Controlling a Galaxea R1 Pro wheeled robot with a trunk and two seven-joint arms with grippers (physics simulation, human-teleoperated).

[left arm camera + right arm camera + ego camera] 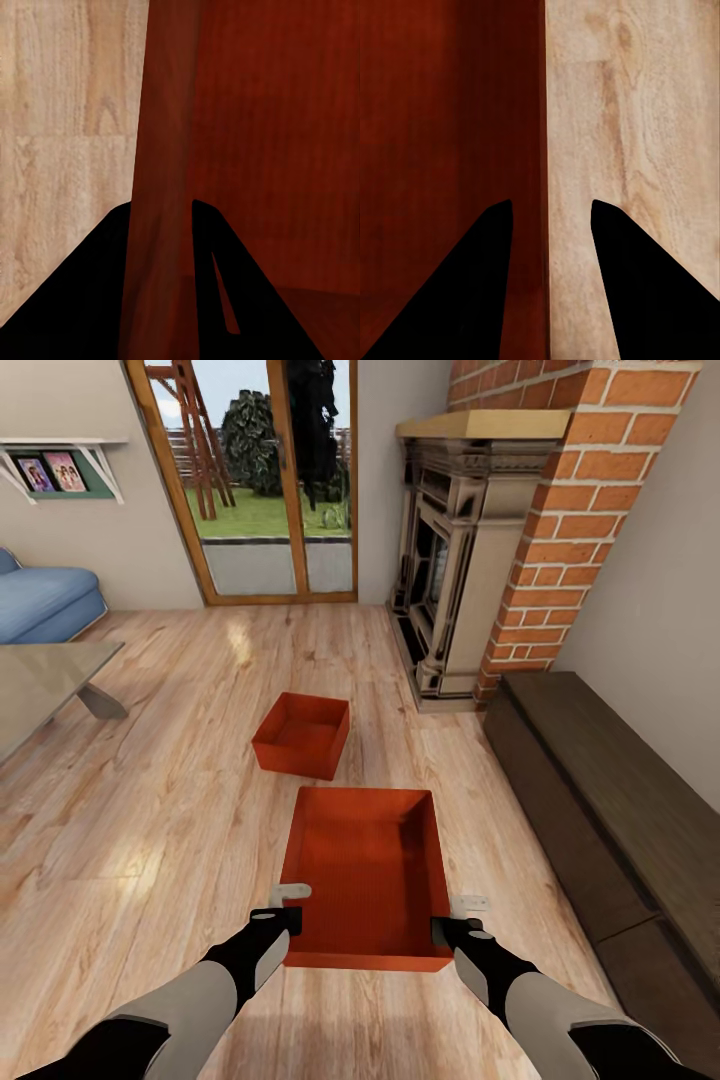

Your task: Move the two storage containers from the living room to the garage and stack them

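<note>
2 orange-red storage containers sit in the living room: the near container (pixel 368 875) lies between the arms, and the far container (pixel 302 734) rests on the wood-plank floor (pixel 150 810) just beyond it, a narrow strip of planks apart. Both are open-topped and empty, with no label or writing readable on them. 2 grippers show at the near container's front corners. The left gripper (pixel 290 905) straddles the container's left wall; in the left wrist view its 2 dark fingers (pixel 90 292) stand on either side of the thin red wall, narrowly set against it. The right gripper (pixel 462 916) straddles the right wall likewise; in the right wrist view its fingers (pixel 645 292) stand a little wider, the wall edge between them, and whether they press it I cannot tell. Around stand 1 brick fireplace (pixel 480 560), 1 glass door (pixel 265 480), 1 blue sofa (pixel 45 600), 1 low tabletop (pixel 40 680) and 1 dark bench (pixel 620 800). 2 framed photos (pixel 52 473) sit on a wall shelf, too small to read.
</note>
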